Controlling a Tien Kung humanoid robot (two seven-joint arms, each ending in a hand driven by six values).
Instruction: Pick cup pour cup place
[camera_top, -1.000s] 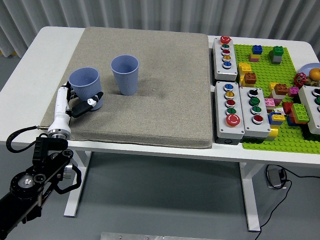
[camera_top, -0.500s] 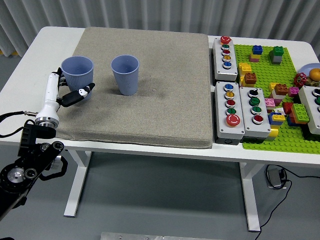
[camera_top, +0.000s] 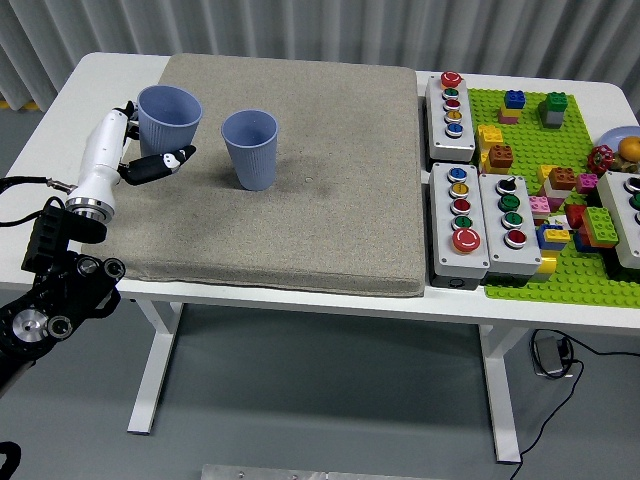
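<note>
The left arm reaches up from the lower left, its hand raised with fingers curled around a blue cup.

Bright, even overhead light; soft faint shadows, no glare, sharp focus throughout.

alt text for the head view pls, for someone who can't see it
The robot's left hand grips a blue cup held upright near the left edge of a grey mat, beside a second blue cup standing on the mat. To the right on the white table are button boxes and a green brick baseplate.
</note>
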